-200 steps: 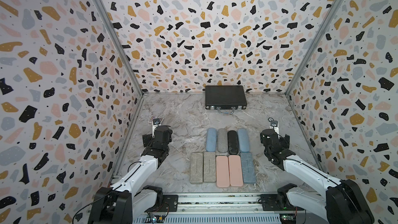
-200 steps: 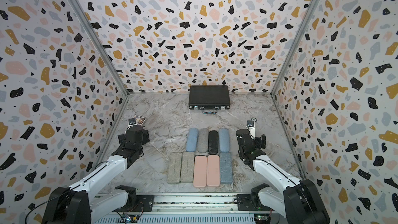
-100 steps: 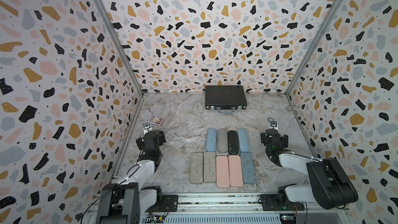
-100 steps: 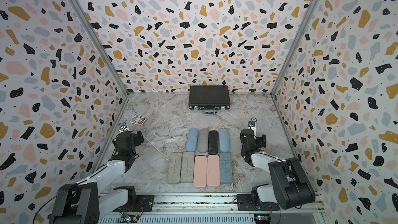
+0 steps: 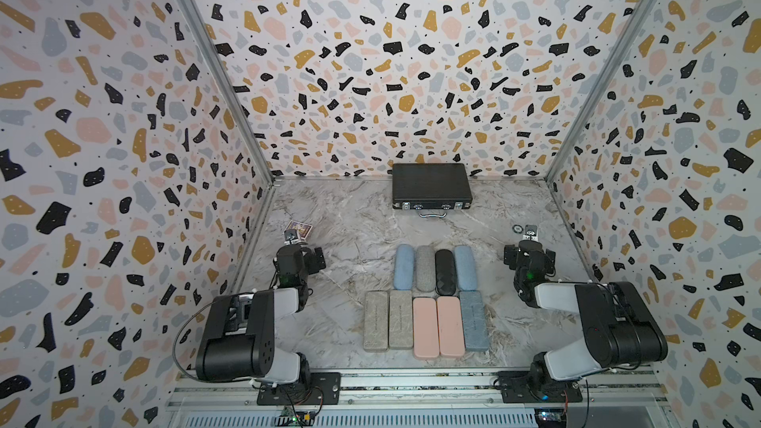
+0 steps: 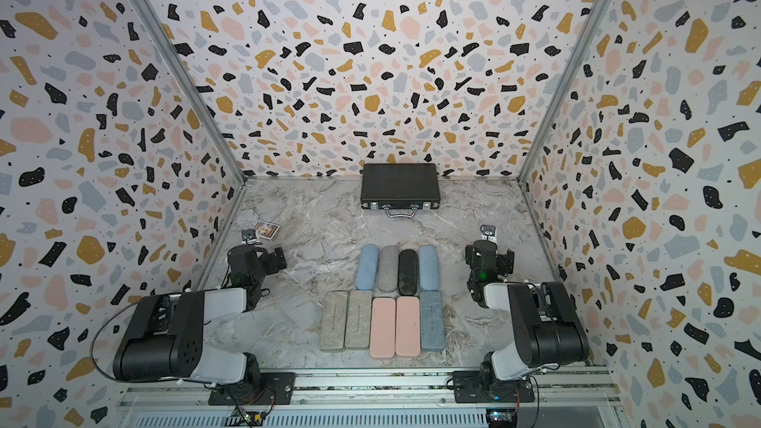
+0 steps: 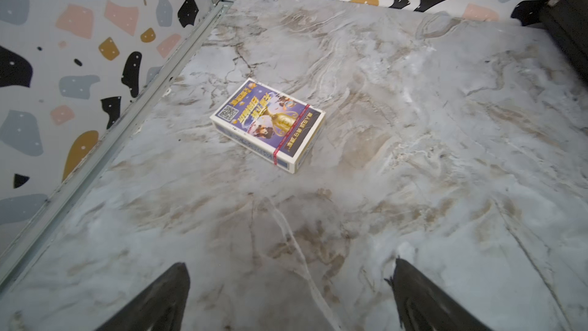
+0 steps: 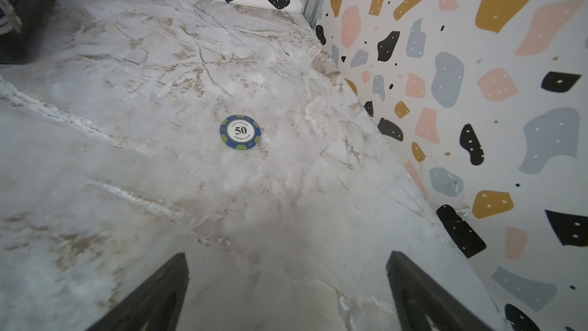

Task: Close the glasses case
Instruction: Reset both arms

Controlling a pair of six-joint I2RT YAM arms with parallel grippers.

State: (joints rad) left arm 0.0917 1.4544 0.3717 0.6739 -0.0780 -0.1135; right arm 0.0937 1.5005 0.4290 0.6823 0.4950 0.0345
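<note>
Several glasses cases lie in two rows mid-table in both top views, none of them in either wrist view. The far row holds a light blue case, a grey one, a black one and a blue one. The near row has two grey cases, two pink ones and a blue one. All look shut from above. My left gripper is open and empty, low by the left wall. My right gripper is open and empty, near the right wall.
A closed black briefcase stands against the back wall. A playing-card box lies ahead of the left gripper. A poker chip lies ahead of the right gripper. Both arm bases sit on the front rail.
Both arms still reach out over the table, with their grippers lower and their elbows shifted forward and inward. The grippers stayed open. The cases have not moved.
</note>
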